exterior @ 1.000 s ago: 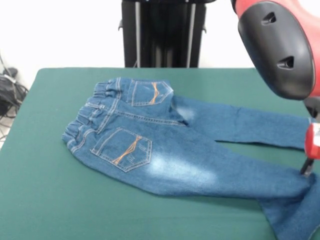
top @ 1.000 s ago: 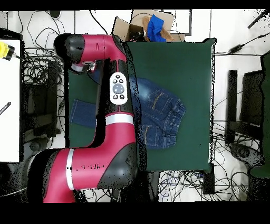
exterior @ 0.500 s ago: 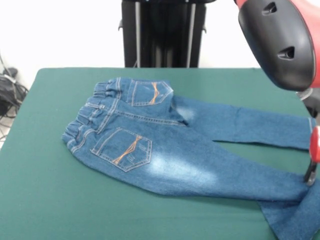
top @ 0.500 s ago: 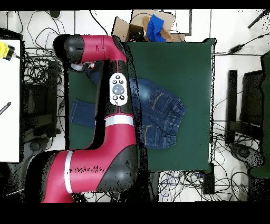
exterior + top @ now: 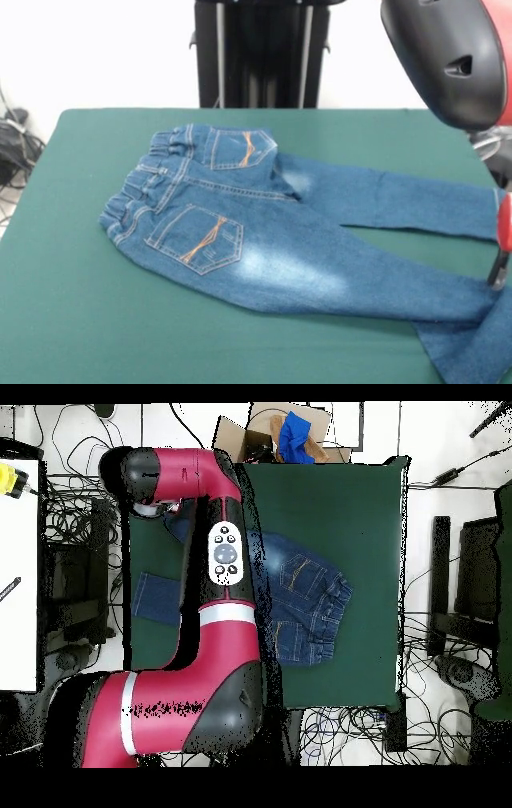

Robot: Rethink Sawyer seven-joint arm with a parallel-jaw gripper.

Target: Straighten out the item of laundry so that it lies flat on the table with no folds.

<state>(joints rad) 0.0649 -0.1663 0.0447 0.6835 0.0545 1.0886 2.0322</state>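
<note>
The item of laundry (image 5: 240, 232), a small pair of blue jeans with orange-stitched back pockets, lies back side up on the green table (image 5: 72, 320), waistband to the left and legs running right. The far leg lies flat. The near leg bends down at its hem (image 5: 472, 344) at the bottom right corner. My gripper (image 5: 499, 276) shows only as a sliver at the right edge, right at that leg's end; its state is not visible. In the overhead view the jeans (image 5: 305, 609) are half covered by the red arm (image 5: 225, 584), with leg ends (image 5: 155, 596) showing beyond it.
A cardboard box with blue cloth (image 5: 288, 434) stands just past the table's top edge (image 5: 330, 464) in the overhead view. Cables cover the floor all around. A white bench (image 5: 18, 574) is at the left and black equipment (image 5: 455, 589) at the right.
The arm's head and the gripper have drifted to the right and slightly up in the front view. The near leg's end lies about where it was.
</note>
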